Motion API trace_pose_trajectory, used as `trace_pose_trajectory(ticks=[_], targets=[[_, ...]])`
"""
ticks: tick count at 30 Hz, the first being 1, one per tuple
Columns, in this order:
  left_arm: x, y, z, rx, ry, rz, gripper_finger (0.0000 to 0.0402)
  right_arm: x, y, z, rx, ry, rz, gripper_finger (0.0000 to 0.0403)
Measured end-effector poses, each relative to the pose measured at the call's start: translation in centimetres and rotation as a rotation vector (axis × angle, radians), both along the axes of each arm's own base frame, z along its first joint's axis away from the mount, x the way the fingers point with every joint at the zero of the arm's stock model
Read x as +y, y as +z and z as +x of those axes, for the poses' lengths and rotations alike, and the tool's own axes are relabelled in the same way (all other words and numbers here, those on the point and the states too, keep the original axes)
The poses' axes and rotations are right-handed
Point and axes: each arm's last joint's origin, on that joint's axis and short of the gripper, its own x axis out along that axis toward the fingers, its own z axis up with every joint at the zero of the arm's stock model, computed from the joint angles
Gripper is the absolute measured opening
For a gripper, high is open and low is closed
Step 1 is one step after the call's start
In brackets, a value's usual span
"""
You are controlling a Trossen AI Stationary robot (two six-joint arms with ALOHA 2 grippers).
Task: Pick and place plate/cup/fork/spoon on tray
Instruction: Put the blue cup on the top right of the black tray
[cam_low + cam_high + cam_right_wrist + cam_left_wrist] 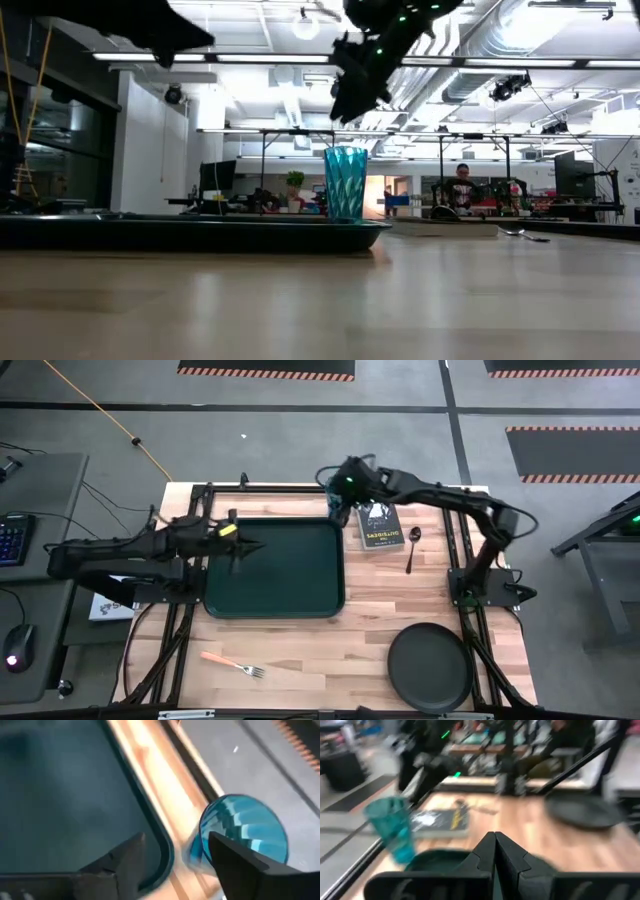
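The right gripper [175, 855] hangs over the far corner of the tray [275, 602], its fingers spread wide with nothing between them. In the right wrist view the cup [245, 832] sits just beyond one finger, upright, on the bare wood strip outside the tray's rim rather than inside it; the low view also shows the cup standing upright with the gripper above it, clear of its lip.

If the cup is what it's after, the thing to get right is lining up first: shift sideways so the cup's rim sits squarely between the fingers, then come straight down and close on the wall below the lip. That thin plastic tumbler looks light and would tip with a glancing touch, and it stands close to the table's far edge.

The left gripper [495, 852] waits over the tray's left part, fingers pressed together and holding nothing. The plate [430, 667] lies at the near right of the table, the fork [230, 663] near the front edge, the spoon [412, 550] beside the small black book [379, 526]; the tray itself is bare.
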Motion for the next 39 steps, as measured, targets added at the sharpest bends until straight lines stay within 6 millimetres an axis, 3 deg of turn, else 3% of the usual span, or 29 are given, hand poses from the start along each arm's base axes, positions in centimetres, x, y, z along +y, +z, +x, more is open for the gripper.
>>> trace_pose_trajectory(ticks=[6,12,33,36,39], targets=[[-0.7,0.2,-1.9,-0.09,-0.057,-0.011,0.0,-1.9,-0.7,2.3,0.169,0.066,0.016,0.0236],[-1.0,0.3,-2.5,-0.098,-0.076,-0.011,0.0,-3.3,-1.4,3.4,0.25,0.061,-0.051,0.0236],[-1.3,0.3,-2.5,-0.1,-0.099,-0.003,0.0,-5.2,-5.3,1.5,0.386,0.021,0.0,0.0234],[-1.3,0.4,-2.5,-0.107,-0.099,-0.001,0.0,-5.2,-5.3,1.6,0.372,0.022,-0.009,0.0216],[-1.3,0.4,-2.5,-0.108,-0.1,0.001,0.0,-5.3,-5.2,1.8,0.356,0.021,-0.019,0.017]])
